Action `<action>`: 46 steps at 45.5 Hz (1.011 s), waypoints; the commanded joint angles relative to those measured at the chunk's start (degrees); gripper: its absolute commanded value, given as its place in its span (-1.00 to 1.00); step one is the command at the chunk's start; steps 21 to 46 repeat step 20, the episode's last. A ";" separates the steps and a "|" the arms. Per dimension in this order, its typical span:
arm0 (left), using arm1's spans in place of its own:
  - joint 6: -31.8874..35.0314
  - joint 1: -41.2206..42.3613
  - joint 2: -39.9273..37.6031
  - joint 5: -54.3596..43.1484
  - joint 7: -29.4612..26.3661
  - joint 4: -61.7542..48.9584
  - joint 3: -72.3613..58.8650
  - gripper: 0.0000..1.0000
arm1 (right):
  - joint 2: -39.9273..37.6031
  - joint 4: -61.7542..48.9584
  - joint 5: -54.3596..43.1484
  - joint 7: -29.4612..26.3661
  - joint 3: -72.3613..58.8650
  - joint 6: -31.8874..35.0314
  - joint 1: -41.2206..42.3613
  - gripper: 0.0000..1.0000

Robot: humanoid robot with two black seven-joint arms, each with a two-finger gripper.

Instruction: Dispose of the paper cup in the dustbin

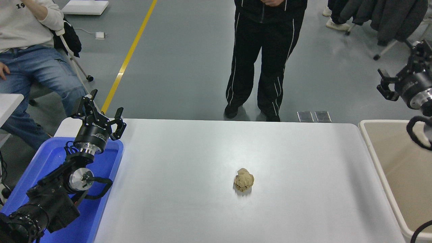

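No paper cup shows anywhere in the head view; it is hidden or out of view. The dustbin [369, 148], a large beige bin with an off-white rim, stands at the table's right end, and the part of its inside that shows is bare. My right gripper [401, 67] is raised above the bin's far end, open and holding nothing. My left gripper [98, 108] is parked open over the far edge of a blue tray at the lower left.
A crumpled tan paper ball [243, 180] lies on the white table [202, 162] right of centre. The blue plastic tray [50, 158] sits under the left arm. One person stands at the far side and another sits at the upper left.
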 commanded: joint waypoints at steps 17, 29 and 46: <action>0.00 0.00 0.00 0.00 0.00 -0.05 -0.02 1.00 | 7.68 0.07 -0.69 6.96 3.32 4.76 -12.40 0.98; 0.00 0.00 0.00 0.00 0.00 0.03 -0.02 1.00 | 7.68 0.07 -0.87 6.96 3.32 4.76 -12.40 0.98; 0.00 0.00 0.00 0.00 0.00 0.03 -0.02 1.00 | 7.68 0.07 -0.87 6.96 3.32 4.76 -12.40 0.98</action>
